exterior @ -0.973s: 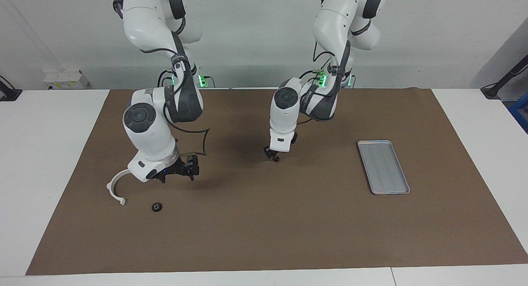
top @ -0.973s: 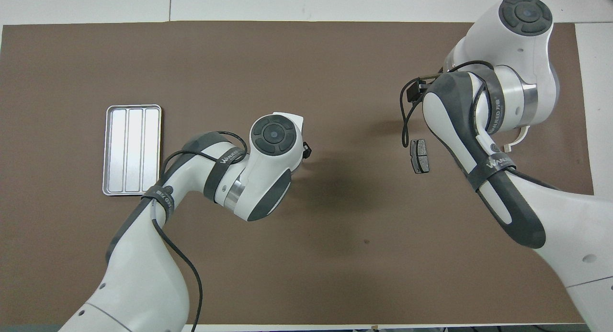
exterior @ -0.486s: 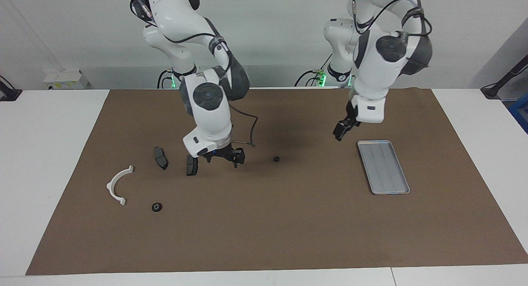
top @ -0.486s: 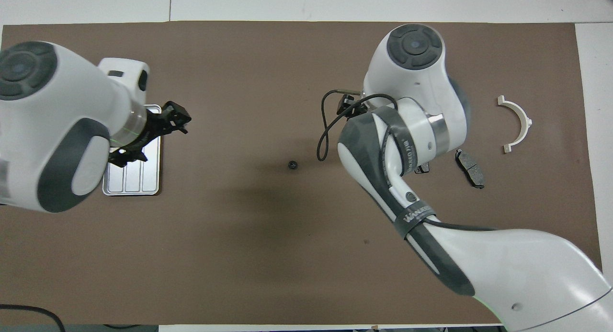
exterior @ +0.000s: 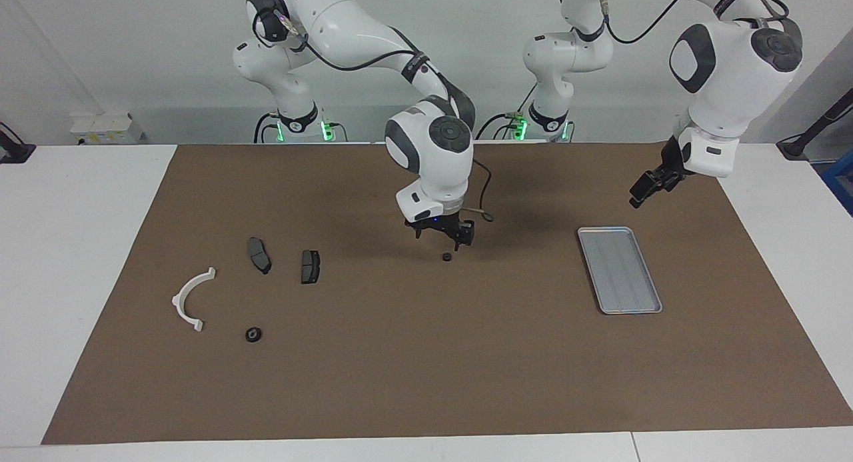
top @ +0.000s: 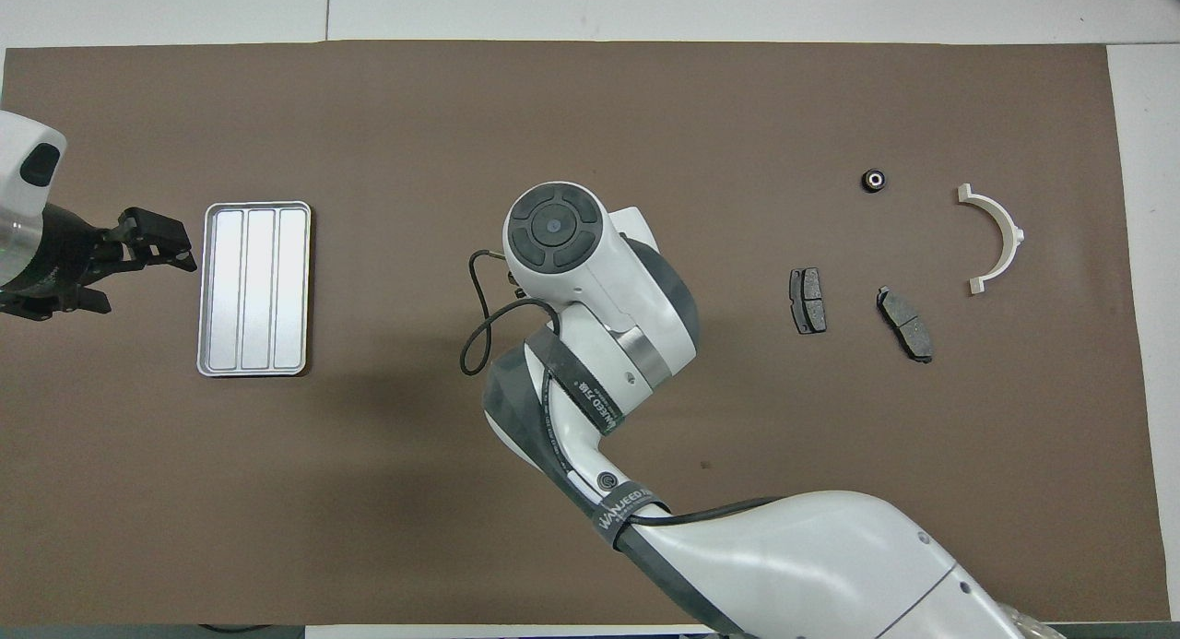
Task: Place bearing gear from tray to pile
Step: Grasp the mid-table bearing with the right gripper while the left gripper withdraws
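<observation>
A small black bearing gear (exterior: pixel 446 256) lies on the brown mat near the table's middle. My right gripper (exterior: pixel 441 241) hangs open just over it and does not hold it; in the overhead view the right arm's wrist (top: pixel 553 229) hides the gear. The silver tray (exterior: pixel 620 269) (top: pixel 254 289) is empty, toward the left arm's end. The pile lies toward the right arm's end: two dark brake pads (exterior: pixel 258 255) (exterior: pixel 310 266), a white half-ring (exterior: pixel 192 299) and a second black gear (exterior: pixel 253 334). My left gripper (exterior: pixel 646 190) (top: pixel 138 279) is raised, open and empty, beside the tray.
The brown mat (exterior: pixel 426 382) covers most of the white table. In the overhead view the pads (top: pixel 808 300) (top: pixel 904 323), the half-ring (top: pixel 1000 238) and the second gear (top: pixel 873 180) lie spread apart.
The left gripper left the gear on the mat's middle and swung past the tray toward its own end. The right gripper moved from the pile to over that gear.
</observation>
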Controlling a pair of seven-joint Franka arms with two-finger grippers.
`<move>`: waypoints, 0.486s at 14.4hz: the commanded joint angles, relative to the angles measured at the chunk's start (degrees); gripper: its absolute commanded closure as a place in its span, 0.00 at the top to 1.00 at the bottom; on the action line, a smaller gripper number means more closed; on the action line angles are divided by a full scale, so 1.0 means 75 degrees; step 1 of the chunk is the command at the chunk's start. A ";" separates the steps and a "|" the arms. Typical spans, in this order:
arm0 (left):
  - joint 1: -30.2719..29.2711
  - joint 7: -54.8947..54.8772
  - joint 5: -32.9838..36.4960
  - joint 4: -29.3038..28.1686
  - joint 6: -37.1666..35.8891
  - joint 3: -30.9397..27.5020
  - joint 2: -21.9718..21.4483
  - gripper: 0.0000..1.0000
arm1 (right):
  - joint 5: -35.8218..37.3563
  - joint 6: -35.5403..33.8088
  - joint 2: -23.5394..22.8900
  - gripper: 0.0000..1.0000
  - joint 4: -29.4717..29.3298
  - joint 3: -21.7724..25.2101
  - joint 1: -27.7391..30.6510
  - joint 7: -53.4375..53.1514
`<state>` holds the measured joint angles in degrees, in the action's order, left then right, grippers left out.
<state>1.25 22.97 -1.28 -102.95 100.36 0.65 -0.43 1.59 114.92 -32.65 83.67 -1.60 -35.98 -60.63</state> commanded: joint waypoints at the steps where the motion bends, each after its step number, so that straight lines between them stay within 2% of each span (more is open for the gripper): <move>1: 0.0068 -0.0423 0.0017 0.0389 -0.0466 -0.0040 -0.0142 1.00 | 0.0210 0.0366 -0.0509 1.00 -0.0363 0.0026 -0.0136 -0.0247; 5: 0.0068 -0.1000 0.0053 0.1116 -0.0841 -0.0052 0.0139 1.00 | 0.0198 0.1047 -0.0732 1.00 -0.0257 0.0015 -0.0148 -0.0307; 7: 0.0114 -0.1058 0.0065 0.1059 -0.1052 -0.0063 0.0105 1.00 | 0.0222 0.1164 -0.0733 1.00 -0.0129 0.0015 -0.0125 -0.0295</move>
<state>1.27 16.27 -1.21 -96.81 95.21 0.87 -0.74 2.12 122.28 -37.66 82.55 -1.52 -37.01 -61.49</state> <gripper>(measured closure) 0.000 0.000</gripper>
